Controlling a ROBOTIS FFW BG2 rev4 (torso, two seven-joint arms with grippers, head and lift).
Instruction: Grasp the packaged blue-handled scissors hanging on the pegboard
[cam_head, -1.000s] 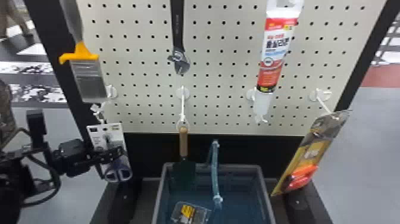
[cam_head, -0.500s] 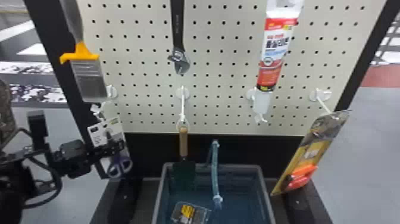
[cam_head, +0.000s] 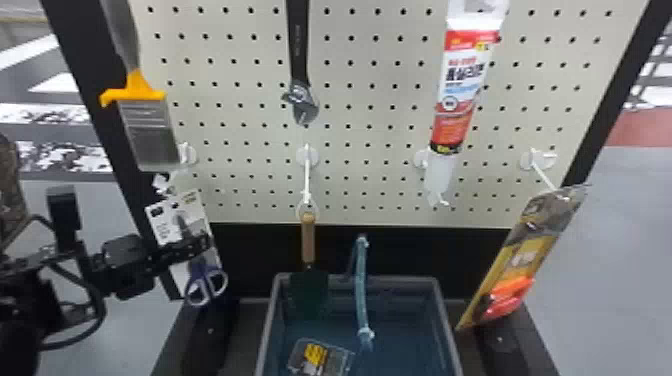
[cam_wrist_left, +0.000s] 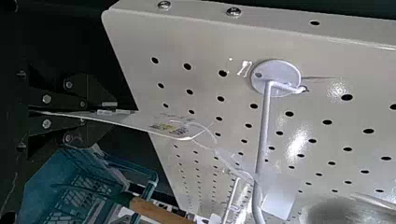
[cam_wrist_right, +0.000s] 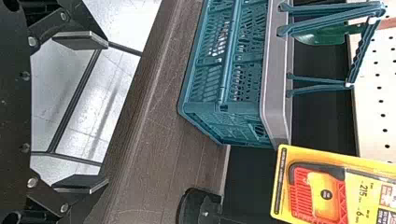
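One pack of blue-handled scissors (cam_head: 201, 272) is pinched in front of the pegboard (cam_head: 370, 117) by the closed left gripper (cam_wrist_left: 111, 112), grasping seemingly achieved and any unhooking outstanding.

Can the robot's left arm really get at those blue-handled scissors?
Seemingly yes: the left gripper is shut on the card of the scissors, and the hook stands clear of its fingers.
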